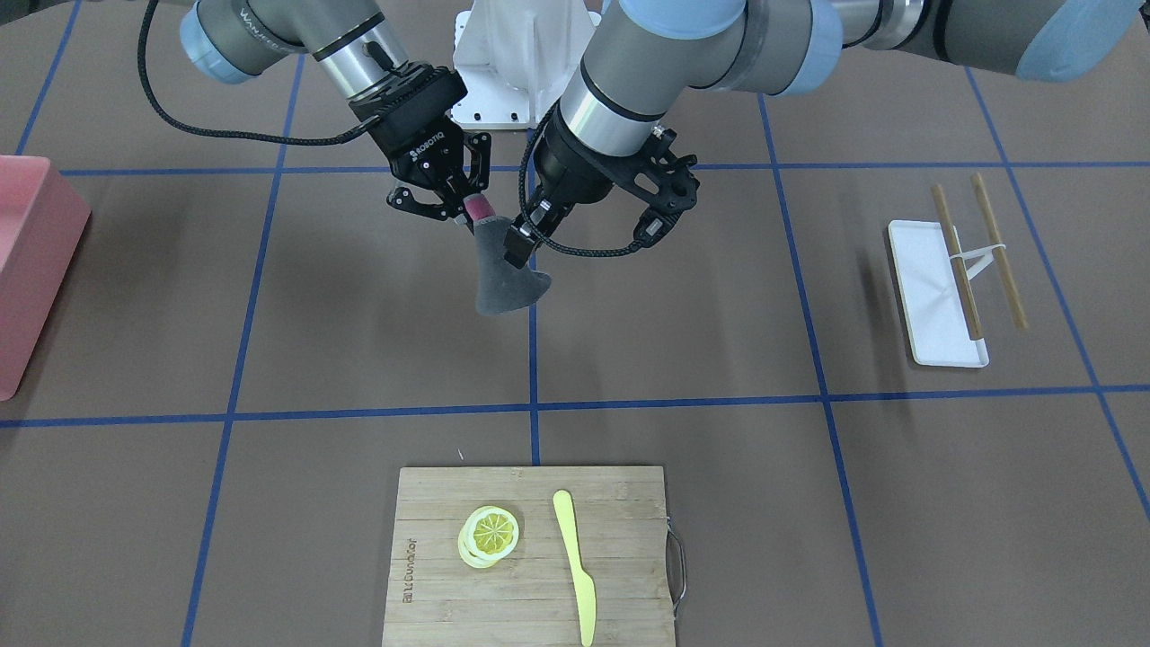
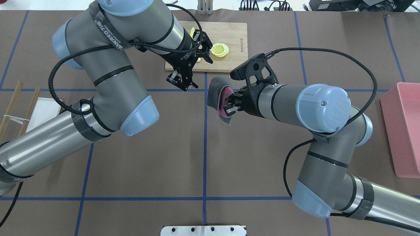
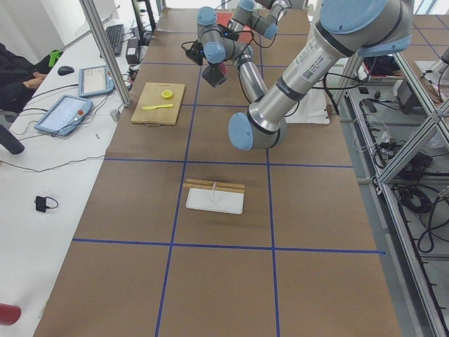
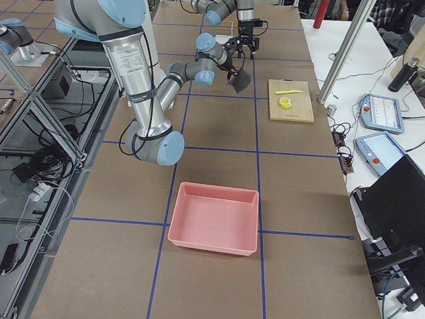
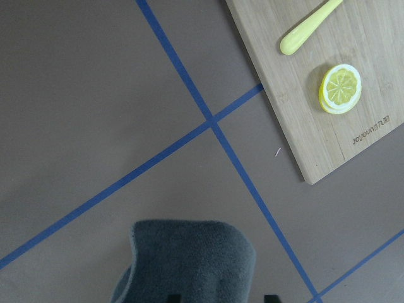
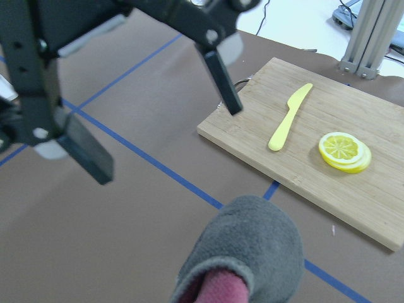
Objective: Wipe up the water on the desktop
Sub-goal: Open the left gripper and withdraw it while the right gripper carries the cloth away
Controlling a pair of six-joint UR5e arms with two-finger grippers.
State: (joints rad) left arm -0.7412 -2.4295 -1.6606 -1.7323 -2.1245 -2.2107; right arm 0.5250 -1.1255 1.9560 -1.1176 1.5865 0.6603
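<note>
The desktop [image 1: 359, 314] is a wide brown surface with blue tape lines; I see no water on it. My right gripper [image 1: 472, 211] is shut on a grey cloth with a pink inner side [image 1: 503, 283] and holds it hanging above the desktop's middle. The cloth also shows in the overhead view [image 2: 215, 93] and in the right wrist view [image 6: 246, 252]. My left gripper [image 2: 183, 82] is open and empty, close beside the cloth. Its spread fingers [image 6: 88, 158] show in the right wrist view. I cannot tell whether it touches the cloth [image 5: 189, 259].
A bamboo cutting board [image 1: 431, 593] with lemon slices [image 1: 490, 535] and a yellow knife [image 1: 575, 566] lies beyond the grippers. A pink bin [image 2: 403, 127] stands on the robot's right. A white tray [image 1: 930, 305] with wooden sticks lies on its left.
</note>
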